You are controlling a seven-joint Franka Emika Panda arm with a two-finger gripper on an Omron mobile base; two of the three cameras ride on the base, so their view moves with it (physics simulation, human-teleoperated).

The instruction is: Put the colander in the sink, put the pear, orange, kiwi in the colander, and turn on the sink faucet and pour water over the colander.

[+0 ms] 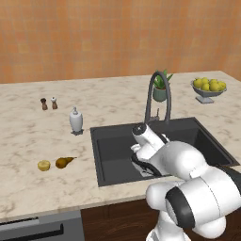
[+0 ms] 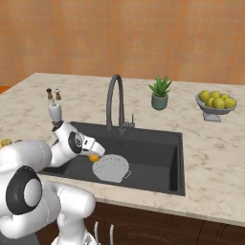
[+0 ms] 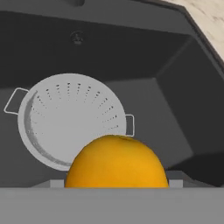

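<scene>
Gripper (image 2: pixel 94 156) is clamped on the orange (image 3: pixel 116 162), so I'd centre it over the colander (image 3: pixel 72 118) in the sink (image 2: pixel 158 167) before letting go.

The colander (image 2: pixel 111 169) sits in the sink (image 2: pixel 158 143), with the orange (image 2: pixel 94 157) held just above its rim. The kiwi (image 1: pixel 44 165) and pear (image 1: pixel 64 162) lie side by side on the counter (image 1: pixel 42 132) (left of the sink).

Both base views look down over the sink (image 1: pixel 113 155) from opposite sides; the hand view peers in close.
</scene>
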